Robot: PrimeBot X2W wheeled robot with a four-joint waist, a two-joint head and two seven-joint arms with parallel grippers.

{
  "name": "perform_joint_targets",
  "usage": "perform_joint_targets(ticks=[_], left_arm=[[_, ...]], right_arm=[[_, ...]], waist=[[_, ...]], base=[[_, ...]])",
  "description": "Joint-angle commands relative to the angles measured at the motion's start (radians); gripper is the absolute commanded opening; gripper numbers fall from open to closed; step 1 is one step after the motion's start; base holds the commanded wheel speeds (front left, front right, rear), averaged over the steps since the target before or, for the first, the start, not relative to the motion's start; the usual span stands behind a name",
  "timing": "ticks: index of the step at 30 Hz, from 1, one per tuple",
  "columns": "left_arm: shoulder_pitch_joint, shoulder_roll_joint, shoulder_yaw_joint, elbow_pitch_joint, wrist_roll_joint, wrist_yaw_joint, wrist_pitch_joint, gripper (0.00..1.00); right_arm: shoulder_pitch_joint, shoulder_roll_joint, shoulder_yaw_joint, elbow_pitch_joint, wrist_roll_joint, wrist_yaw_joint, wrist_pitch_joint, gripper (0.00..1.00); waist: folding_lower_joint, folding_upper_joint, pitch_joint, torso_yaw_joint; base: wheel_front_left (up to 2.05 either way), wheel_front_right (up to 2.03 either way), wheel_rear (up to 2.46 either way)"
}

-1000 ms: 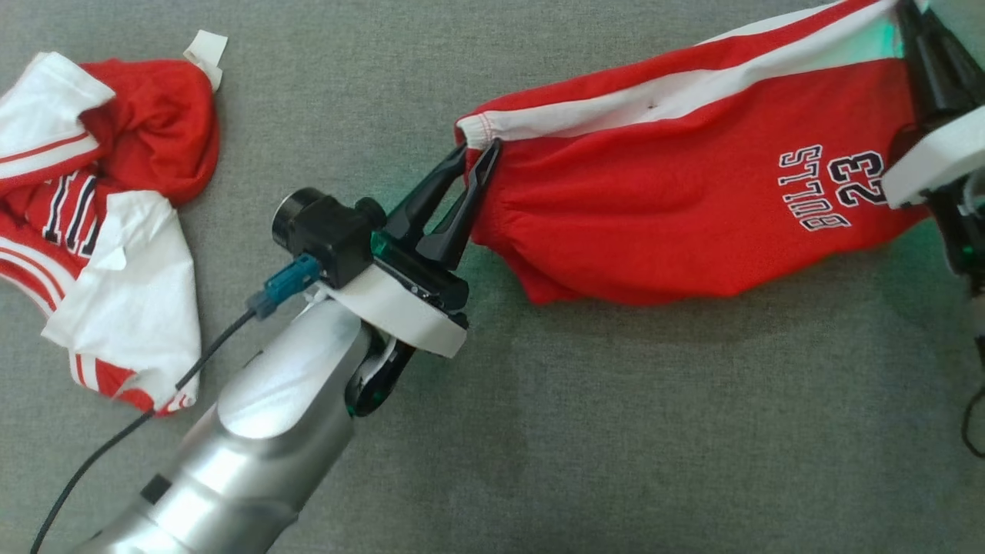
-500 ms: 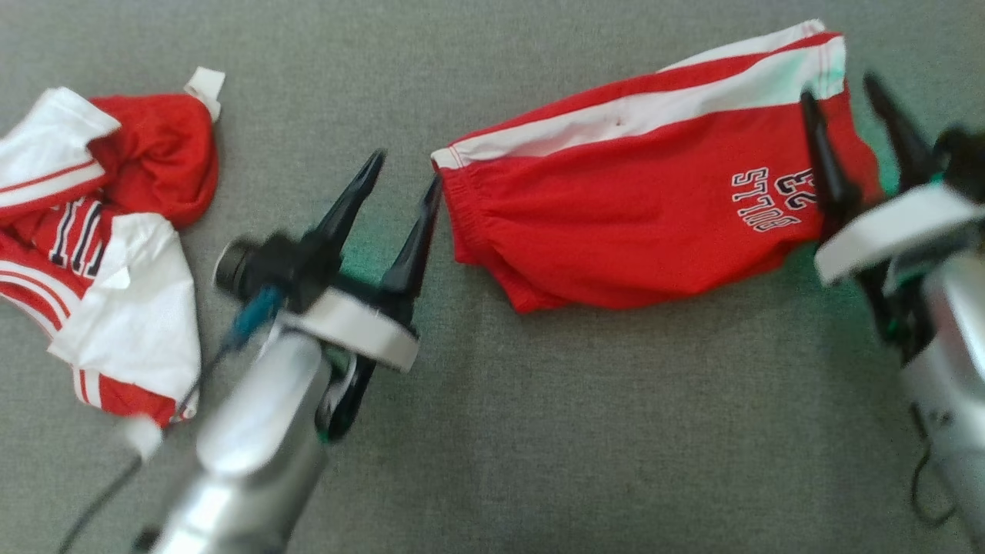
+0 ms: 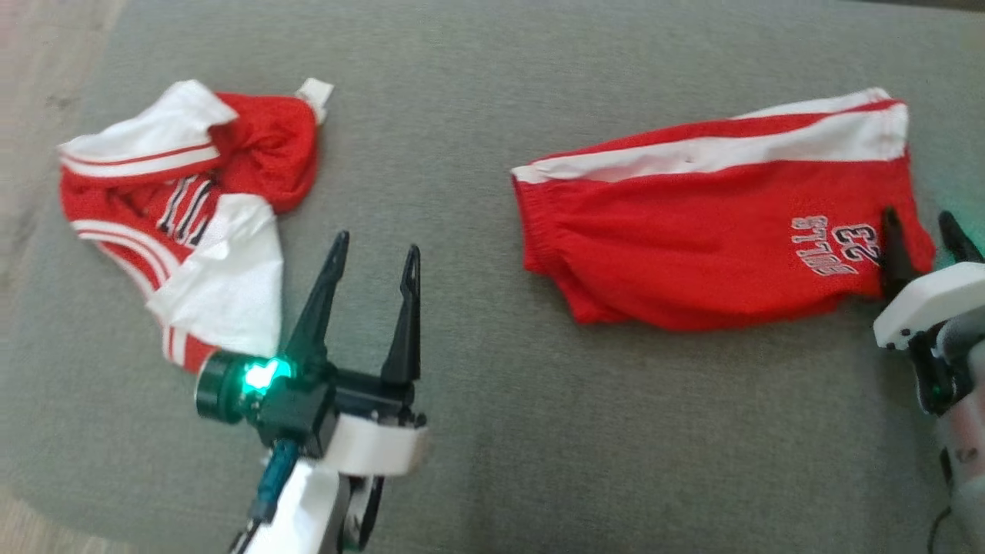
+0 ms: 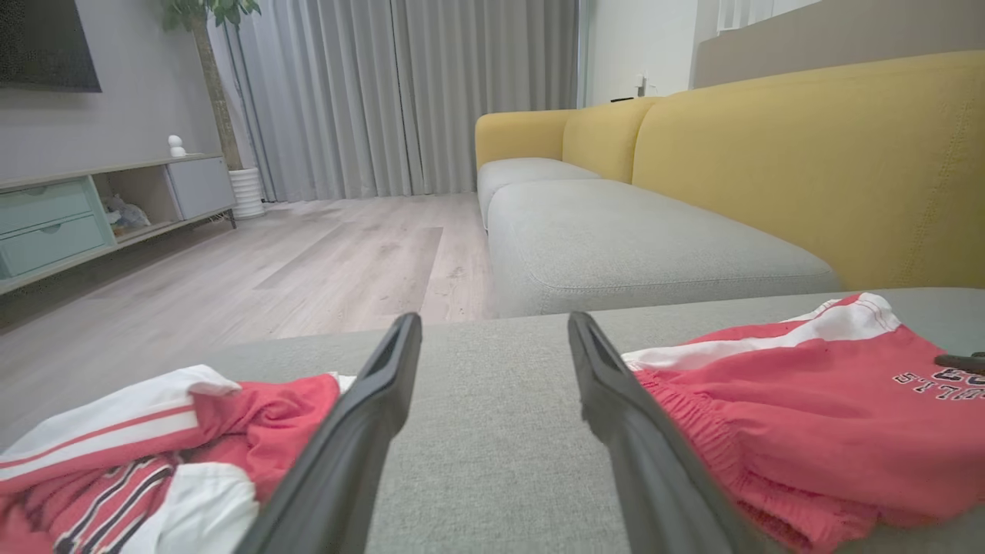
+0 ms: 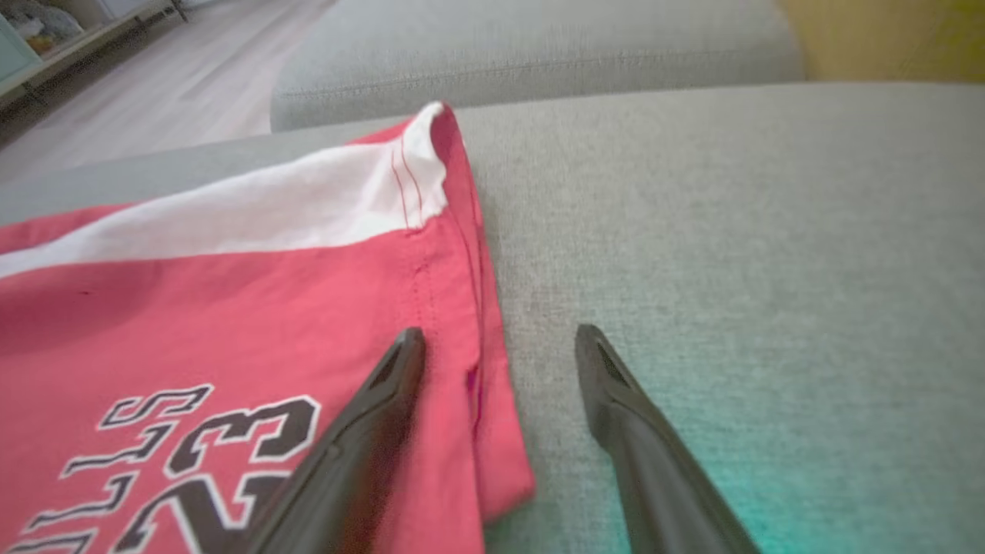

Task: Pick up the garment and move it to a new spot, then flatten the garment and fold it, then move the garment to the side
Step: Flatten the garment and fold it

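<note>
Two garments lie on the grey cushion (image 3: 492, 431): red shorts (image 3: 708, 254) spread at the right and a crumpled jersey (image 3: 185, 223) at the left, well apart. The left gripper (image 3: 377, 242) has its jaws wide and empty over bare cushion, near the jersey. The right gripper (image 3: 917, 215) also has wide jaws holding nothing, and they straddle the shorts' hem.

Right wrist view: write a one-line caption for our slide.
Right gripper, jaws open, above the hem of red shorts lying on a grey cushion.
</note>
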Motion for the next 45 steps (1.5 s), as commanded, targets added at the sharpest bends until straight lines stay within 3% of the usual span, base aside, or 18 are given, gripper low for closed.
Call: perform_joint_targets(ticks=[1,2,3,4,12,22,32,35,39,40,41,42,45], left_arm=[[0.008,-0.005,0.038,-0.049,0.011,0.008,-0.002,1.0],[0.02,-0.007,0.039,-0.06,0.017,0.008,-0.002,1.0],[0.031,-0.009,0.042,-0.067,0.02,0.009,-0.002,1.0],[0.039,-0.011,0.045,-0.072,0.022,0.01,-0.002,1.0],[0.056,-0.016,0.08,-0.093,0.045,0.002,-0.002,1.0],[0.071,0.002,0.143,-0.115,0.069,-0.02,-0.002,1.0],[0.082,-0.004,0.149,-0.102,0.075,-0.041,-0.002,1.0],[0.084,-0.007,0.146,-0.1,0.073,-0.047,-0.002,1.0],[0.085,-0.013,0.142,-0.096,0.063,-0.052,-0.002,1.0],[0.084,-0.014,0.14,-0.095,0.06,-0.053,-0.002,1.0],[0.084,-0.015,0.138,-0.093,0.057,-0.055,-0.002,1.0],[0.083,-0.016,0.134,-0.091,0.054,-0.057,-0.002,1.0],[0.08,-0.019,0.128,-0.09,0.047,-0.057,-0.002,1.0]], right_arm=[[-0.026,0.007,0.028,-0.001,0.007,-0.001,0.023,1.0],[-0.028,0.014,0.044,0.012,0.018,-0.001,0.042,0.5],[-0.03,0.019,0.056,0.018,0.034,-0.001,0.053,0.07],[-0.032,0.021,0.066,0.019,0.053,-0.001,0.057,0.0],[-0.054,-0.022,0.083,0.025,0.081,-0.001,-0.026,0.0],[-0.033,-0.141,0.075,0.02,0.092,-0.001,-0.067,0.0],[-0.069,-0.078,0.199,-0.221,0.128,-0.001,-0.051,0.0],[-0.068,-0.041,0.248,-0.321,0.125,-0.001,-0.02,0.06],[-0.042,0.032,0.339,-0.424,0.103,-0.001,0.038,0.21],[-0.029,0.053,0.368,-0.439,0.096,-0.001,0.053,0.36],[-0.015,0.074,0.395,-0.447,0.091,-0.001,0.067,0.72],[-0.001,0.091,0.412,-0.452,0.084,-0.001,0.071,1.0],[0.044,0.125,0.452,-0.465,0.06,-0.001,0.065,1.0]], waist=[[0.0002,0.0,-0.012,0.027],[0.0002,0.0,-0.013,0.031],[0.0002,0.0,-0.013,0.033],[0.0002,0.0,-0.013,0.033],[0.0002,0.0,-0.027,-0.045],[0.0002,0.0,-0.052,-0.186],[0.0002,0.0,-0.075,-0.22],[0.0002,0.0,-0.081,-0.212],[0.0002,0.0,-0.081,-0.186],[0.0002,0.0,-0.082,-0.18],[0.0002,0.0,-0.083,-0.171],[0.0002,0.0,-0.083,-0.162],[0.0002,0.0,-0.085,-0.135]], base=[[0.0,0.0,0.0],[0.0,0.0,0.0],[0.0,0.0,0.0],[0.0,0.0,0.0],[0.0,0.0,0.0],[0.0,0.0,0.0],[0.0,0.0,0.0],[0.0,0.0,0.0],[0.0,0.0,0.0],[0.0,0.0,0.0],[0.0,0.0,0.0],[0.0,0.0,0.0],[0.0,0.0,0.0]])
